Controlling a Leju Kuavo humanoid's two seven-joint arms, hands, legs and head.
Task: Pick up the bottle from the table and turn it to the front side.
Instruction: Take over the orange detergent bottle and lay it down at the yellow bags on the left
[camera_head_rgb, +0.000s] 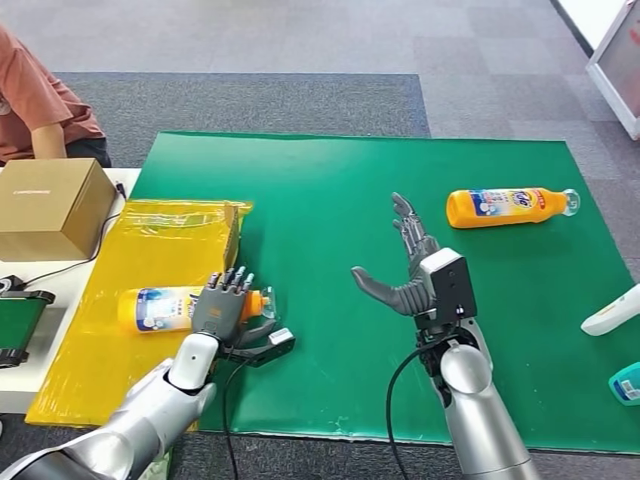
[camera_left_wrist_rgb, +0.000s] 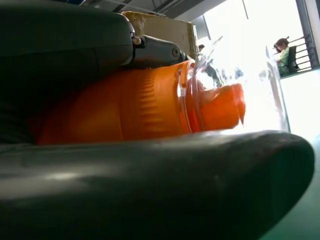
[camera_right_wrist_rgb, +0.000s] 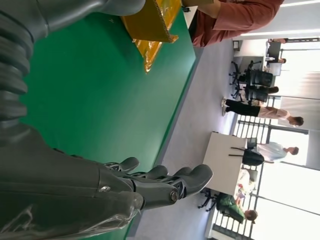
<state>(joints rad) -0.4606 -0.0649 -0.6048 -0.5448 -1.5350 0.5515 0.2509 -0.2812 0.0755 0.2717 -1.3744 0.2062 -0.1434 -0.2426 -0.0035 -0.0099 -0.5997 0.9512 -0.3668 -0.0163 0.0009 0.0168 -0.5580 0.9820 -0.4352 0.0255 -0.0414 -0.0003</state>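
Observation:
An orange bottle with a blue-and-white label lies on its side on a yellow sheet at the table's left. My left hand is open around its neck just behind the clear cap. In the left wrist view the orange neck sits between my thumb and the fingers above it. A second orange bottle lies on the green mat at the far right. My right hand hovers open over the middle of the mat, fingers spread, holding nothing.
A cardboard box stands at the left, with a person in a red shirt behind it. A white object and a teal object lie at the right edge. The yellow-wrapped box corner rests on the mat.

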